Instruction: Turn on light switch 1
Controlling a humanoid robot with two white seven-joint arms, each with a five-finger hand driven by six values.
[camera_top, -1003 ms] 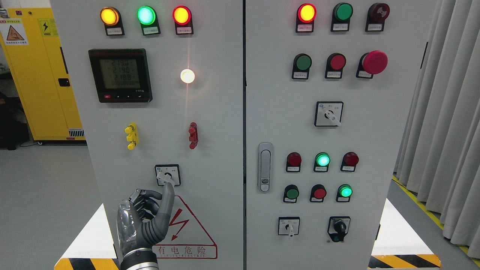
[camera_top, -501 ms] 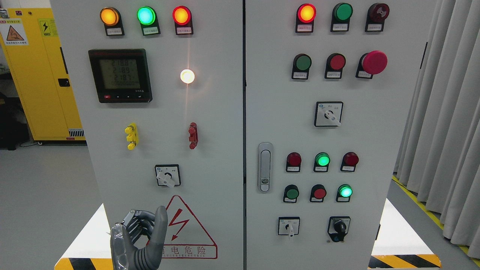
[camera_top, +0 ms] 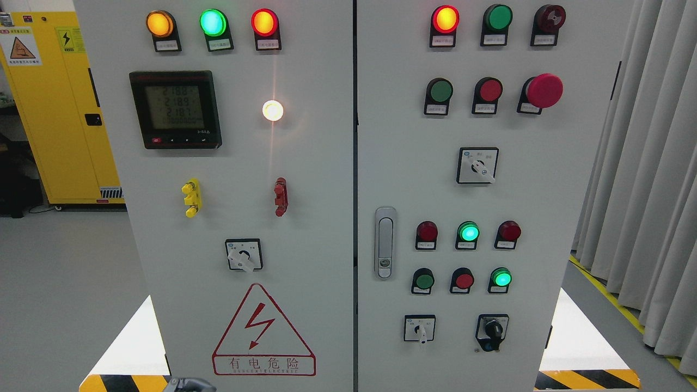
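A rotary selector switch [camera_top: 243, 255] sits low on the left cabinet door [camera_top: 316, 228]; its white knob points down and to the right. Above it a round white lamp [camera_top: 272, 110] glows brightly. Only a small grey sliver of my left hand [camera_top: 188, 384] shows at the bottom edge, well below the switch and under the red warning triangle [camera_top: 263, 332]. Nothing touches the switch. My right arm does not show.
The left door also carries three lit indicator lamps [camera_top: 212, 23], a digital meter [camera_top: 175, 109] and yellow and red terminals. The right door [camera_top: 544, 207] holds buttons, lamps, selector switches and a latch handle [camera_top: 385, 242]. A yellow cabinet [camera_top: 60, 109] stands at the left, curtains [camera_top: 648, 179] at the right.
My left hand has dropped from the selector switch, where its fingertip touched the knob, down past the warning triangle and almost out of the picture. The knob and white lamp look unchanged.
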